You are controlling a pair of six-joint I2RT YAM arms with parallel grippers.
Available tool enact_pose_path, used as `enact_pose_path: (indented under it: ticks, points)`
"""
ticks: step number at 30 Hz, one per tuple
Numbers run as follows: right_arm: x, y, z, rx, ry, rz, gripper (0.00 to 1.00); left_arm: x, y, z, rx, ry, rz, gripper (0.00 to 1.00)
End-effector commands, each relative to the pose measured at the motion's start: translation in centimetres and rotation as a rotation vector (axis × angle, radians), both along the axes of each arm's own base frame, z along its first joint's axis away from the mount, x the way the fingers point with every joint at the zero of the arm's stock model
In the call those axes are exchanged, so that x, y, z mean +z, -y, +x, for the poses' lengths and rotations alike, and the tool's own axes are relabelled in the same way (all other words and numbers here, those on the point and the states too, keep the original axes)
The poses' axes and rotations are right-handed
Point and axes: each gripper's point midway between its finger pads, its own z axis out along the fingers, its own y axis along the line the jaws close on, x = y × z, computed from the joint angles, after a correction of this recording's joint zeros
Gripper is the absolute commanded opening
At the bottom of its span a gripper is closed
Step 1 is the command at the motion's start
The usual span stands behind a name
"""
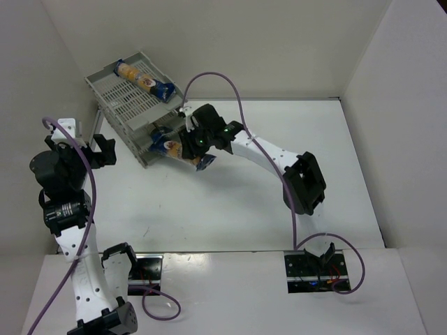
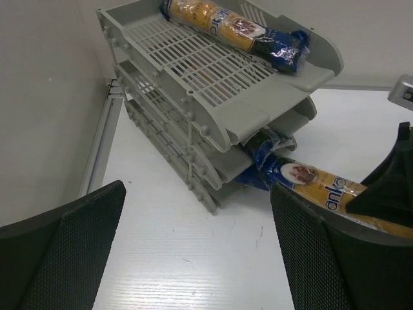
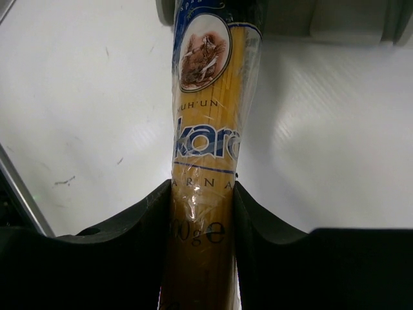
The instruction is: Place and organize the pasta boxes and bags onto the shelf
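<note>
The grey three-tier shelf [image 1: 126,105] stands at the back left, also in the left wrist view [image 2: 213,71]. One yellow-and-blue pasta packet [image 1: 143,78] lies on its top tier [image 2: 226,26]. A second packet's dark blue end [image 2: 268,145] sticks out of a lower tier. My right gripper [image 1: 190,139] is shut on a third packet [image 3: 205,148], [image 2: 322,184], whose front end is at the mouth of the lowest tier. My left gripper [image 1: 105,150] is open and empty, left of the shelf's front, its fingers [image 2: 64,252] wide apart over the table.
White walls enclose the table on the left, back and right. The shelf's grey edge [image 3: 342,19] lies just ahead of the held packet. The right arm [image 1: 279,160] stretches across the table's middle.
</note>
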Motion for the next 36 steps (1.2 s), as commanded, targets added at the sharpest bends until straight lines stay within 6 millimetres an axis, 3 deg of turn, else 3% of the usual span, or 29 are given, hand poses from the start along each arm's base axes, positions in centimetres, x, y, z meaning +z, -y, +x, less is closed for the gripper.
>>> enact_pose_path:
  ticks: [1, 8, 13, 15, 18, 20, 21, 22, 23, 24, 25, 27, 29, 32, 33, 34, 36]
  points:
    - [7.0, -3.4, 3.2, -0.014, 0.160, 0.183, 0.00, 3.4, -0.1, -0.2, -0.003, 0.091, 0.076, 1.00]
    - [3.2, -3.0, 4.7, -0.091, 0.130, 0.110, 0.00, 3.0, -0.6, 0.0, 0.016, 0.073, 0.082, 1.00]
    - [4.3, -4.9, 6.7, -0.126, 0.144, 0.173, 0.00, 2.6, -0.8, 0.0, 0.025, 0.064, 0.087, 1.00]
    - [3.2, -5.5, 7.4, -0.144, 0.132, 0.170, 0.00, 2.3, -1.1, 0.2, 0.033, 0.055, 0.093, 1.00]
    - [3.9, -6.3, 8.6, -0.179, 0.139, 0.205, 0.00, 2.1, -1.4, 0.4, 0.042, 0.045, 0.099, 1.00]
    - [1.9, -6.7, 9.4, -0.208, 0.119, 0.190, 0.00, 2.1, -1.8, 0.7, 0.050, 0.044, 0.109, 1.00]
    - [2.2, -6.7, 10.2, -0.245, 0.133, 0.196, 0.00, 2.1, -1.8, 0.7, 0.050, 0.044, 0.109, 1.00]
    - [0.2, -7.3, 10.3, -0.251, 0.124, 0.173, 0.00, 1.7, -2.1, 0.7, 0.059, 0.036, 0.105, 1.00]
    - [-0.5, -7.8, 10.2, -0.259, 0.116, 0.170, 0.00, 1.4, -2.2, 0.9, 0.059, 0.026, 0.100, 1.00]
    - [-0.1, -8.2, 10.8, -0.277, 0.125, 0.187, 0.00, 1.2, -2.2, 1.0, 0.059, 0.026, 0.100, 1.00]
    - [-2.0, -8.9, 10.6, -0.268, 0.111, 0.169, 0.00, 0.5, -2.6, 1.2, 0.067, 0.007, 0.092, 1.00]
    - [-1.7, -10.1, 10.6, -0.260, 0.118, 0.195, 0.00, 0.4, -2.6, 1.5, 0.058, 0.008, 0.091, 1.00]
    - [-2.6, -10.0, 11.2, -0.288, 0.125, 0.176, 0.00, -0.1, -3.0, 1.7, 0.066, -0.002, 0.087, 1.00]
    - [-2.8, -10.3, 10.4, -0.249, 0.174, 0.126, 0.32, 0.2, -2.9, 1.8, 0.056, 0.007, 0.090, 1.00]
    - [-2.4, -10.1, 10.4, -0.229, 0.199, 0.107, 0.66, -0.1, -2.9, 2.0, 0.056, -0.001, 0.086, 1.00]
    - [-2.7, -9.9, 9.9, -0.210, 0.191, 0.094, 0.78, -0.1, -2.9, 2.0, 0.056, -0.001, 0.086, 1.00]
    - [-2.6, -9.1, 8.5, -0.163, 0.170, 0.060, 0.85, -0.1, -2.7, 2.0, 0.044, 0.000, 0.076, 1.00]
